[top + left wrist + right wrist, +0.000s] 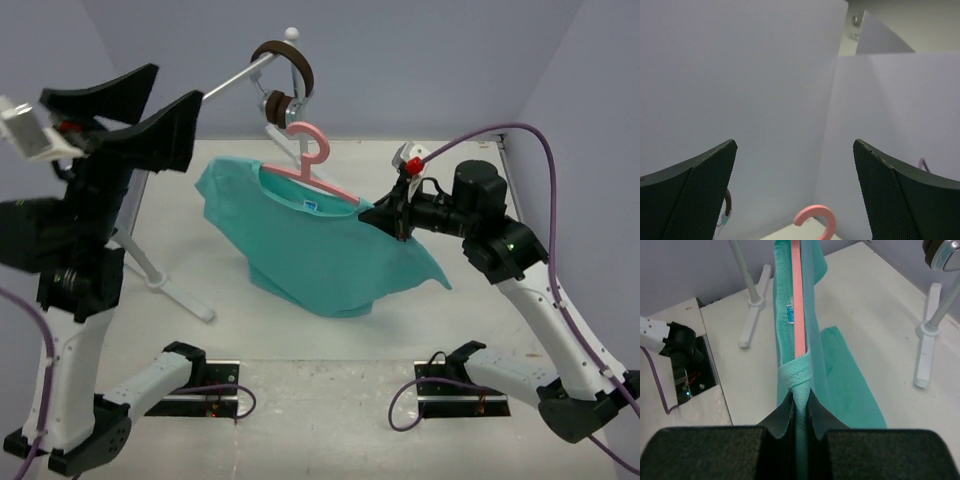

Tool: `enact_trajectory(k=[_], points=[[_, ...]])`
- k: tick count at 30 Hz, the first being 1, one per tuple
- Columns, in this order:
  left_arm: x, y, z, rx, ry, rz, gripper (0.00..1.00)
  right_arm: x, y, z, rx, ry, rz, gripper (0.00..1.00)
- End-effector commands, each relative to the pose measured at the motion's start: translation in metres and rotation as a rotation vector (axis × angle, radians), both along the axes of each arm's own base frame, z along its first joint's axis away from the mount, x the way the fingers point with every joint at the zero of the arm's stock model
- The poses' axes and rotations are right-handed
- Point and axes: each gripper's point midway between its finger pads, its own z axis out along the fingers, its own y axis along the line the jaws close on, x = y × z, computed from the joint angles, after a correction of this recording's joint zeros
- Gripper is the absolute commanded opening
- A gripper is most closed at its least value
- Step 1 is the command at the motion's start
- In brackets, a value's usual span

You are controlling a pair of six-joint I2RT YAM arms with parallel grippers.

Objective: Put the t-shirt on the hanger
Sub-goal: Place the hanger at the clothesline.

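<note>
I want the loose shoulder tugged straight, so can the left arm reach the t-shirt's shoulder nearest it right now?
Probably yes. The left gripper is open and empty, raised up and left of the t-shirt, with no obstacle visible between them. The right gripper pinches the far shoulder over the hanger.
</note>
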Motion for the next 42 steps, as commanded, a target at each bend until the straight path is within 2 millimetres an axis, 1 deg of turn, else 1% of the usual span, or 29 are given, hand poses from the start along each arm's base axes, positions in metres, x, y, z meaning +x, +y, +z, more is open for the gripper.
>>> enact_trajectory(k=[1,2,3,4,5,6,7,8,9,11,12,13,14,15,17,19,22,23,24,26,27,29,30,32,34,35,38,40,42], points=[[-0.018,0.033,-0.023,-0.047,0.038,0.138,1.0,0.031,0.028,0.049,0.165,0.003,-0.099,0.0],[-0.013,0.031,-0.038,-0.029,0.069,0.138,1.0,0.039,0.036,0.049,0.159,0.012,-0.105,0.0],[-0.023,0.033,-0.051,-0.012,0.069,0.14,1.0,0.047,0.051,0.049,0.152,0.022,-0.124,0.0],[-0.027,0.033,-0.065,0.006,0.08,0.141,1.0,0.052,0.062,0.054,0.152,0.021,-0.138,0.0],[-0.023,0.034,-0.078,0.012,0.111,0.153,1.0,0.056,0.066,0.065,0.168,0.011,-0.143,0.0],[-0.034,0.046,-0.089,-0.01,0.12,0.193,1.0,0.07,0.083,0.063,0.167,0.036,-0.165,0.0],[-0.033,0.053,-0.112,-0.007,0.151,0.233,1.0,0.082,0.096,0.06,0.162,0.049,-0.185,0.0],[-0.038,0.058,-0.119,-0.003,0.142,0.256,1.0,0.092,0.103,0.058,0.16,0.05,-0.214,0.0],[-0.058,0.068,-0.117,-0.022,0.095,0.277,1.0,0.103,0.118,0.049,0.155,0.051,-0.227,0.0],[-0.063,0.071,-0.131,0.008,0.077,0.303,1.0,0.118,0.129,0.054,0.17,0.024,-0.272,0.0],[-0.07,0.073,-0.133,0.018,0.062,0.309,1.0,0.126,0.137,0.053,0.168,0.008,-0.287,0.0],[-0.072,0.073,-0.138,0.041,0.061,0.314,1.0,0.13,0.144,0.059,0.177,-0.007,-0.294,0.0],[-0.072,0.073,-0.144,0.07,0.071,0.32,1.0,0.133,0.15,0.06,0.178,-0.011,-0.297,0.0],[-0.071,0.072,-0.151,0.098,0.084,0.328,1.0,0.139,0.158,0.05,0.159,0.003,-0.298,0.0],[-0.068,0.072,-0.162,0.122,0.105,0.333,1.0,0.149,0.171,0.047,0.158,-0.007,-0.314,0.0],[-0.064,0.07,-0.18,0.138,0.128,0.331,1.0,0.151,0.184,0.056,0.179,-0.027,-0.311,0.0],[-0.058,0.063,-0.201,0.168,0.136,0.308,1.0,0.155,0.201,0.052,0.177,-0.03,-0.308,0.0],[-0.055,0.061,-0.207,0.174,0.145,0.306,1.0,0.158,0.205,0.05,0.173,-0.03,-0.319,0.0],[-0.051,0.063,-0.213,0.172,0.161,0.317,1.0,0.16,0.212,0.039,0.154,-0.022,-0.318,0.0],[-0.043,0.062,-0.225,0.178,0.196,0.32,1.0,0.161,0.217,0.034,0.146,-0.019,-0.321,0.0],[-0.036,0.064,-0.235,0.175,0.238,0.336,1.0,0.162,0.219,0.024,0.123,-0.017,-0.326,0.0],[-0.031,0.063,-0.244,0.187,0.263,0.336,1.0,0.16,0.22,0.018,0.115,-0.019,-0.326,0.0],[-0.029,0.062,-0.249,0.196,0.274,0.336,1.0,0.156,0.219,0.01,0.112,-0.018,-0.326,0.0],[-0.029,0.064,-0.251,0.2,0.275,0.345,1.0,0.153,0.215,-0.014,0.083,0.0,-0.328,0.0],[-0.03,0.065,-0.251,0.208,0.272,0.352,1.0,0.149,0.213,-0.025,0.071,0.008,-0.326,0.0],[-0.031,0.065,-0.25,0.213,0.27,0.356,1.0,0.147,0.209,-0.028,0.069,0.009,-0.329,0.0],[-0.031,0.067,-0.25,0.226,0.272,0.366,1.0,0.142,0.199,-0.023,0.076,-0.002,-0.338,0.0],[-0.029,0.067,-0.255,0.232,0.285,0.371,1.0,0.139,0.196,-0.025,0.075,-0.011,-0.336,0.0],[-0.025,0.066,-0.266,0.243,0.313,0.367,1.0,0.138,0.194,-0.026,0.069,-0.016,-0.332,0.01]])
